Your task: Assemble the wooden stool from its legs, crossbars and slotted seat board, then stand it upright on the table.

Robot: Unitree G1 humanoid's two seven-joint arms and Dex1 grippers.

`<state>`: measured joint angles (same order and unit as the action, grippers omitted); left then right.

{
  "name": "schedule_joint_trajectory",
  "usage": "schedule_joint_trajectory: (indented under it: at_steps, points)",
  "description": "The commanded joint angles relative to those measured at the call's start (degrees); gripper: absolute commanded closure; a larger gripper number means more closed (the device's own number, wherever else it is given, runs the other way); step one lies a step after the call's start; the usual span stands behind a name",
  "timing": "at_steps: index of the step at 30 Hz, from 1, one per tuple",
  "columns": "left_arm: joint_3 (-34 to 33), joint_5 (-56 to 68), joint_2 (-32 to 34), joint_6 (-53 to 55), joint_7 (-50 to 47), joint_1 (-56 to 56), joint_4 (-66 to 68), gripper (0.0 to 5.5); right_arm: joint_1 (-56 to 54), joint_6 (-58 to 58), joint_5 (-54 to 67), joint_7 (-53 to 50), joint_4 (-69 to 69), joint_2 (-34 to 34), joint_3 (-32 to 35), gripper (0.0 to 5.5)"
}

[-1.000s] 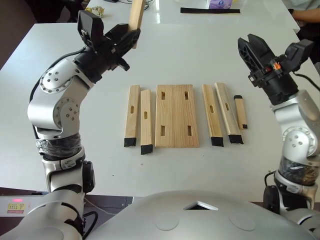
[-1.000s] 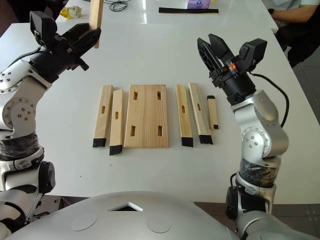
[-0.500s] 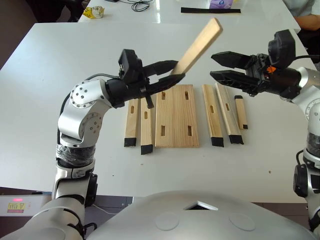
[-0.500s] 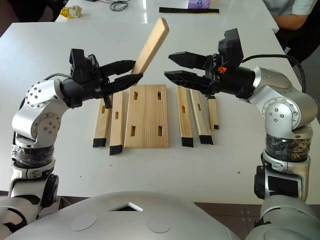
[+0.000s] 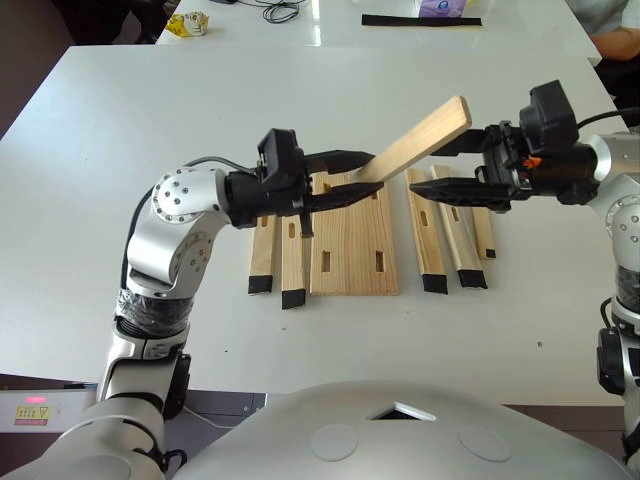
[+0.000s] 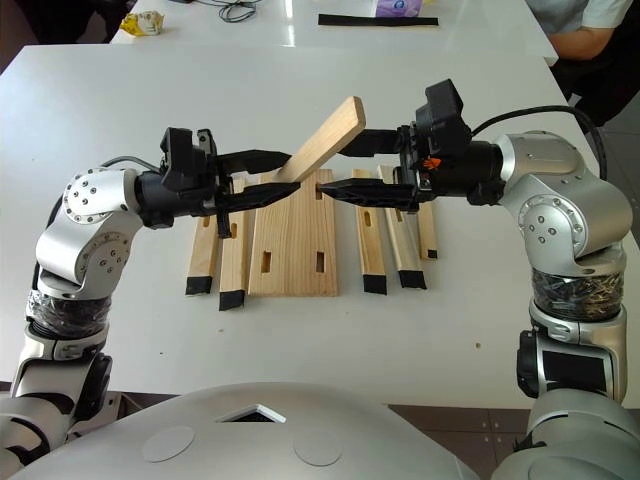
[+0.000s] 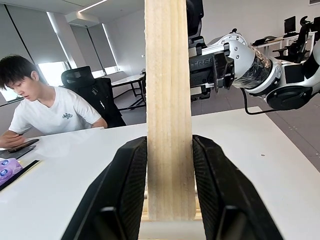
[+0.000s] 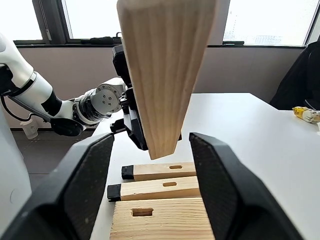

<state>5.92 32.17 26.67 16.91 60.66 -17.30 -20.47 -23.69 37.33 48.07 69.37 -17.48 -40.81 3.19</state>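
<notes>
Above the seat board [image 5: 350, 240], left gripper [image 5: 372, 174] clamps a crossbar [image 5: 425, 135]; right gripper [image 5: 432, 171], spread wide, straddles its end; seemingly a handover; next, close squarely.

Seat board [image 5: 350, 250] on table [image 5: 150, 110], 2 legs [image 5: 263, 240] left, 3 pcs [image 5: 428, 245] right (all flat).

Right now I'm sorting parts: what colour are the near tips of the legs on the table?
Black tips on pale wood legs; left eye view shows it best.
</notes>
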Motion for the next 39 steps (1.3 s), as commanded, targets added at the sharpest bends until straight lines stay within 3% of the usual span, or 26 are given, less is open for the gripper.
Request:
schedule_joint_trajectory:
  at_steps: [1,18,29,39]
  points:
    - [0.4,0.9,1.4,1.5,0.7,0.7,-0.9,4.18,-2.1,0.1,0.2,0.2,-0.2,-0.7,0.5,2.72]
    - [1.3,3.7,2.7,5.6,1.9,1.3,-2.6,4.18,-2.9,1.6,2.7,1.6,-2.4,-1.3,0.7,2.72]
    - [1.9,3.7,2.2,5.9,1.5,1.4,-3.0,4.18,-2.5,2.2,3.0,1.6,-3.4,-1.2,0.5,4.19]
    - [2.1,2.4,2.0,4.8,1.1,0.7,-1.4,4.18,-1.5,1.0,0.9,2.2,-3.5,-2.3,-0.3,4.19]
